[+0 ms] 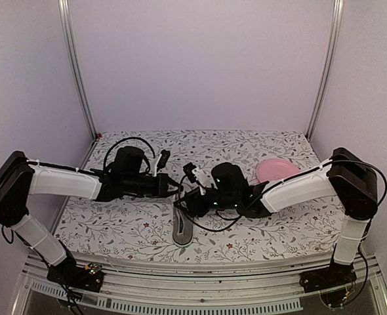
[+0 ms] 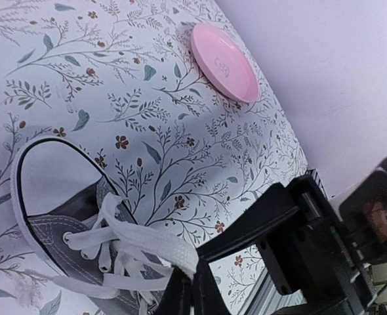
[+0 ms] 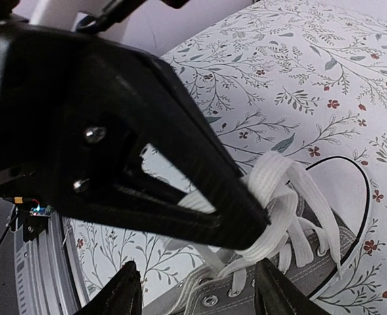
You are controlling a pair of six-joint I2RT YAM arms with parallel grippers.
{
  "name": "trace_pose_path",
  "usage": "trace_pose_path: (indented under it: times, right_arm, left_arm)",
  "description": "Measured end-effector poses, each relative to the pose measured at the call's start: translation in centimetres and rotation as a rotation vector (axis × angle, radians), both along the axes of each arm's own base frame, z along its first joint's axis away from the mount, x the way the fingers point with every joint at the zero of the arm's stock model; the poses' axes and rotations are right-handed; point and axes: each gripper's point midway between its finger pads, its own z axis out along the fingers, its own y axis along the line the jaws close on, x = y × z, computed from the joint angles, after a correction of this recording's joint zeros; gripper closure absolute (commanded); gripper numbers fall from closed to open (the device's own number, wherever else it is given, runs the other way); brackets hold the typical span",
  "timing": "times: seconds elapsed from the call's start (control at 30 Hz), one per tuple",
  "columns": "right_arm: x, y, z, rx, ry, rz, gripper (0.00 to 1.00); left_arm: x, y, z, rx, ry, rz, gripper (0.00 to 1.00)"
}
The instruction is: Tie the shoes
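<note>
**Left tool pinching a lace, right tool open over the shoe**

I judged we were early in the tie: one strand gathered, no knot or bow that I could see. The shoe [image 2: 46,226] sat on the counter [image 2: 147,144] near its front edge, about midway between the two bases, directly under both tools. The pink plate [image 2: 223,59] lay well apart from it, toward the far right, and played no part.

The left tool [image 2: 190,282] was clamped on the white laces [image 2: 141,246]. From the right wrist view its fingers tapered to a closed point with a flat strand pinched at the tip and lifted clear of the eyelets. The right tool [image 3: 199,269] stood with its fingers apart, one to each side of the lacing, with nothing between them that I could call gripped.

The next move, as I read it, called for the right tool to pick out the other strand without snagging the pinched one, then cross the two. The strands bunched together at the tongue, so choosing the correct one looked fiddly.

As for pose, the left arm [image 1: 62,182] reached in from the left with its forearm nearly level over the counter. The right arm [image 1: 295,190] came in from the right, sloping down toward the centre. The two tools met almost nose to nose just above the shoe.
</note>
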Motion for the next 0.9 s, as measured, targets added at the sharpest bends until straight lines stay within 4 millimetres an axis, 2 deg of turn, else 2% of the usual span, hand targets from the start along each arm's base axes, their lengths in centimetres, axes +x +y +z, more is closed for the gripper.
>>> trace_pose_path:
  times: [0.23, 0.37, 0.47, 0.6, 0.67, 0.77, 0.9]
  right_arm:
    - [-2.3, -2.4, 3.1, 0.057, -0.012, 0.106, 0.3]
    - [-0.6, -4.6, 3.5, 0.07, -0.022, 0.099, 0.28]
    - [1.9, -6.5, 2.8, 0.059, -0.024, 0.053, 0.3]
    - [4.7, -7.4, 0.9, 0.031, -0.018, 0.009, 0.41]
    - [5.4, -7.1, -0.7, 0.007, -0.01, 0.01, 0.47]
    - [5.7, -6.2, -2.4, -0.017, 0.001, 0.04, 0.5]
    - [6.3, -4.8, -3.1, -0.015, -0.004, 0.076, 0.52]
  left_arm:
    - [0.4, 0.4, 0.0, 0.005, -0.012, 0.006, 1.0]
    - [0.4, 0.5, 0.0, 0.011, -0.017, 0.004, 1.0]
    - [0.5, 0.6, 0.0, 0.012, -0.021, -0.001, 1.0]
    - [0.2, 0.4, 0.0, 0.008, -0.023, -0.024, 1.0]
    - [0.1, 0.5, 0.0, 0.012, -0.023, -0.031, 1.0]
    - [-0.2, 0.5, -0.3, 0.021, -0.015, -0.045, 1.0]
    - [-0.3, 0.4, -0.2, 0.023, -0.017, -0.055, 1.0]
